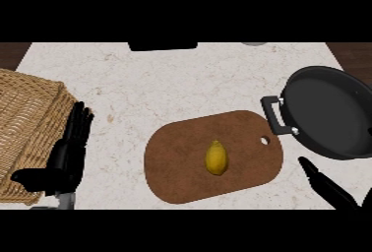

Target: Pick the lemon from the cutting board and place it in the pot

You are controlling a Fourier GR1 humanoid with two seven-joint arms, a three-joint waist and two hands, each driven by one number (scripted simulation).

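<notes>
A yellow lemon lies near the middle of the brown cutting board. The dark pot stands at the right edge of the counter, its handle pointing toward the board's upper right corner. My right hand enters from the lower right with straight fingers, to the right of the board and just below the pot, holding nothing. My left hand rests open at the left, fingers pointing up, beside the basket.
A woven wicker basket fills the left edge of the counter. A dark object sits at the counter's far edge, and a small grey thing shows further right. Pale marble counter lies between them and the board.
</notes>
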